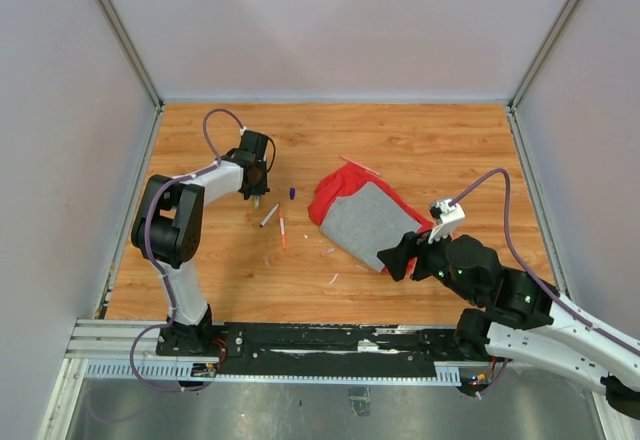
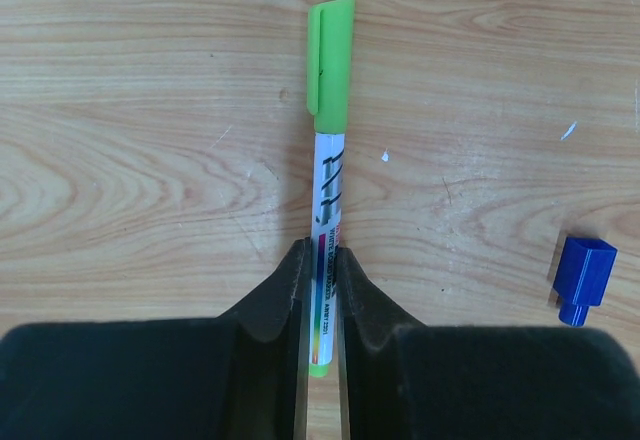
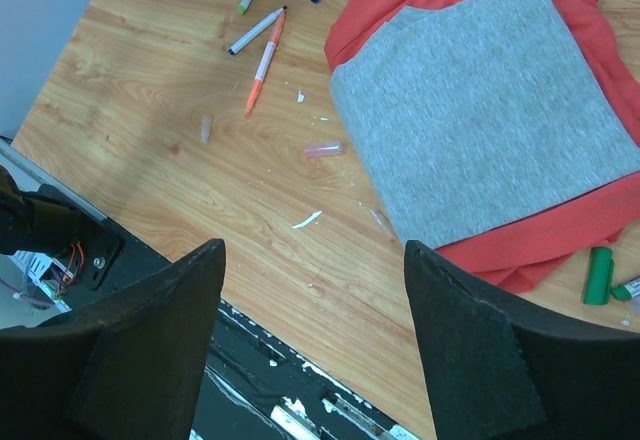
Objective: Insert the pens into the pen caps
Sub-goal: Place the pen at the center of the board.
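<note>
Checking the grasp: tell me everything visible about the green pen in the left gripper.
The green pen is a slim marker: white barrel with black and coloured print, a light green clip cap on its far end, a green plug at the near end. It looks like plastic. The left gripper pinches its near part from both sides, over the wooden table.

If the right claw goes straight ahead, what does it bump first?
Probably the bare wooden table just beside the red-and-grey cloth; the right claw is open, and depth is hard to judge.
</note>
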### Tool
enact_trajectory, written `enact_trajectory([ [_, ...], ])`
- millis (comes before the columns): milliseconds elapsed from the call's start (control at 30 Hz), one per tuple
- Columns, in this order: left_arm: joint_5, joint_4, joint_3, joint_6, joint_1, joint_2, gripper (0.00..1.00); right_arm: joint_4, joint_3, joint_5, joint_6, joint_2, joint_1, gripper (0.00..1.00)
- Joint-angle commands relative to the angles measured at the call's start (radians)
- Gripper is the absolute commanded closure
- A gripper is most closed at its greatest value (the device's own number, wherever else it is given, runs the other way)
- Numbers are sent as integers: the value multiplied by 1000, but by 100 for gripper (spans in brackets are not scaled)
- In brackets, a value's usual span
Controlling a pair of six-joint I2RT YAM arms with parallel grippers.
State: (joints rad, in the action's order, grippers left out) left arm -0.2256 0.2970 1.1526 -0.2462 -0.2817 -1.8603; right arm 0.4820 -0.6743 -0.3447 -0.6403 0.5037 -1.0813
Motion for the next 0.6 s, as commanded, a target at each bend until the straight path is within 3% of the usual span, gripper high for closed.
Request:
enact_trajectory([
  [0,-5,41,17,-37,7,-1,86,13,11,-32,-7,-9,-12,28],
  [233,0,37,22,-30,7,17,70,17,15,-40,-6,-11,-12,27],
  [433,28,55,64,-22,6,53,66,39,-3,-89,-6,16,-12,27],
  [567,-1,81,88,-30,-20,121,64,169,-99,-196,-19,116,-10,29],
])
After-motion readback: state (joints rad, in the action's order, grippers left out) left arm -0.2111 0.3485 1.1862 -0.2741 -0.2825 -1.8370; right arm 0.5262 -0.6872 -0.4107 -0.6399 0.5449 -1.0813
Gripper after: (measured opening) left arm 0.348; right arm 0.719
